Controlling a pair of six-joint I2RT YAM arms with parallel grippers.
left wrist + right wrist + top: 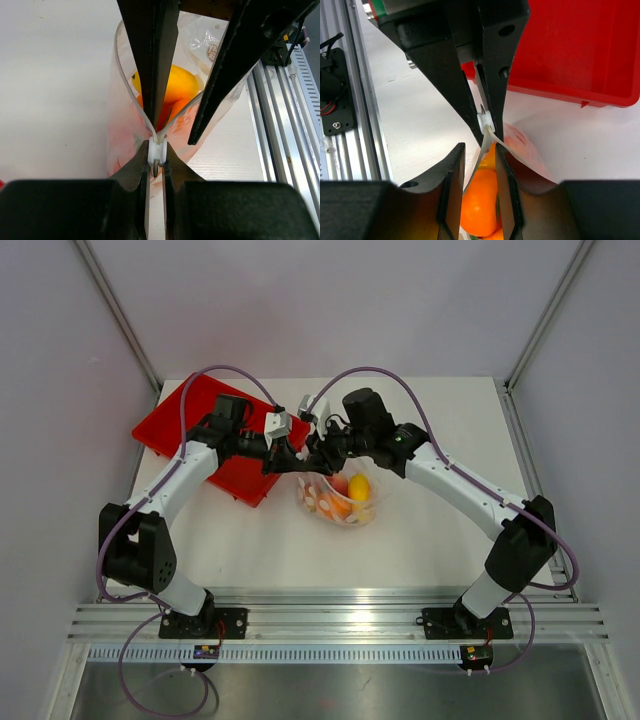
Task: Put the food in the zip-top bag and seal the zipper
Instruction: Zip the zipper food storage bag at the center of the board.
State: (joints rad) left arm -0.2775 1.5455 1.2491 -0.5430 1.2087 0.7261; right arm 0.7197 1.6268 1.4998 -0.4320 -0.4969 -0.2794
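Observation:
The zip-top bag (pixel 372 508) stands at mid-table with its mouth open and the food (pixel 358 487) inside. Orange and yellow-orange fruits (pixel 176 82) show through the mouth. My left gripper (pixel 157 159) is shut on the zipper's white slider (pixel 157 148) at one end of the mouth. My right gripper (pixel 479 150) is open and straddles one lip of the bag (pixel 525 150): one finger is inside the mouth, the other outside, above an orange fruit (pixel 479 205). Both grippers meet over the bag's far end, the left (pixel 296 458) beside the right (pixel 318 462).
A red tray (pixel 175 425) lies at the back left, just behind the left gripper, and its wall (pixel 580 50) shows in the right wrist view. An aluminium rail (pixel 280 125) runs along the table's near edge.

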